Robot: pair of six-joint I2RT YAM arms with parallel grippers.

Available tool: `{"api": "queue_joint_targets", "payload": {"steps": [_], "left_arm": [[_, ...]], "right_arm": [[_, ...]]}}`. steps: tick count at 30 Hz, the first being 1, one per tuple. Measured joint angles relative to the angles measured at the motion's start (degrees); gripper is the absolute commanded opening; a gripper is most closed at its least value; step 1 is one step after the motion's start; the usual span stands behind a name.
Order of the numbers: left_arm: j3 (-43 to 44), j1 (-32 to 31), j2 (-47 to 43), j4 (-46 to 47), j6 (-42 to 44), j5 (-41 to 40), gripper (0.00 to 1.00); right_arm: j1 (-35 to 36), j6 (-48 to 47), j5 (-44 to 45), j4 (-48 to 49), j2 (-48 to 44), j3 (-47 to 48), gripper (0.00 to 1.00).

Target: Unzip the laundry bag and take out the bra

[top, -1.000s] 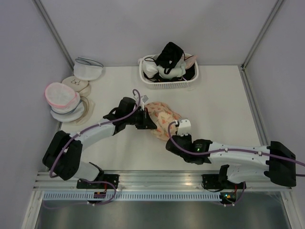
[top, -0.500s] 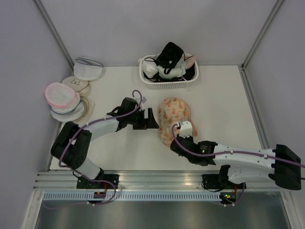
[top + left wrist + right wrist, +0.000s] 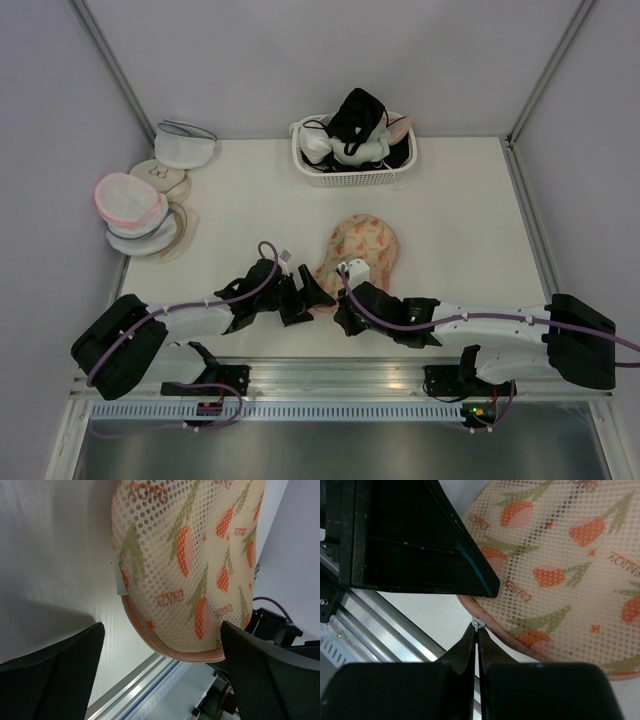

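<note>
both arms are built alike: the left arm (image 3: 195,315) and the right arm (image 3: 490,320) have slim white link tubes set between bulky matte black joint housings. a thin purple cable (image 3: 262,245) loops out at each wrist and runs back along the links. a small white mount (image 3: 352,268) sits on the right wrist. the left fingers (image 3: 50,680) are broad black wedges; the right fingers (image 3: 460,657) taper to thin black tips.

From above, the right gripper (image 3: 338,304) hides the near end of the laundry bag (image 3: 367,243).
</note>
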Motion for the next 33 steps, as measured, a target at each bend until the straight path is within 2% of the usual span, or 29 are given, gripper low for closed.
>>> {"api": "queue_joint_targets", "payload": {"steps": [3, 6, 7, 8, 9, 10, 11, 12, 20, 24, 28, 33], "left_arm": [[-1.9, -1.0, 1.0, 3.7, -5.0, -0.4, 0.99], [-2.2, -1.4, 2.0, 6.7, -8.1, -1.3, 0.88], [-2.2, -1.5, 2.7, 8.4, -9.0, -1.7, 0.73], [-2.2, -1.5, 3.4, 10.1, -9.9, -2.0, 0.61], [-2.2, -1.6, 4.2, 11.8, -10.6, -2.1, 0.35], [-2.2, -1.6, 5.1, 13.4, -11.4, -2.1, 0.19], [-2.2, -1.6, 5.9, 14.8, -11.9, -2.1, 0.07], [-2.2, -1.6, 7.0, 16.1, -12.2, -2.1, 0.02], [-1.2, -1.1, 10.2, 19.0, -12.3, -1.6, 0.02], [-0.2, 2.9, 10.2, 17.5, -9.4, 1.5, 0.02], [4.7, 8.4, 10.1, 10.7, -2.1, 8.1, 0.02], [14.2, 11.5, 10.4, 0.0, 10.6, 15.3, 0.02]], "right_arm": [[0.0, -0.5, -1.4, 1.8, 1.9, 0.0, 0.01], [0.0, -1.0, -2.2, 3.0, 3.2, 0.0, 0.01], [0.0, -1.2, -2.4, 3.1, 3.5, 0.0, 0.00], [0.0, -1.3, -2.6, 3.3, 3.7, 0.0, 0.00], [0.0, -1.5, -2.7, 3.4, 3.8, 0.0, 0.00], [0.0, -1.5, -2.7, 3.4, 3.9, 0.0, 0.00], [0.0, -1.7, -2.6, 3.3, 4.0, 0.0, 0.00], [0.0, -1.7, -2.5, 3.1, 4.0, 0.0, 0.00], [0.0, -1.8, -0.1, -1.8, 3.7, 0.9, 0.00], [0.0, -0.8, 3.1, -8.4, 3.8, 3.7, 0.00], [-0.5, 1.6, 8.0, -13.7, 3.8, 5.6, 0.00], [-4.3, 4.0, 12.4, -19.1, 4.0, 5.9, 0.01]]}}
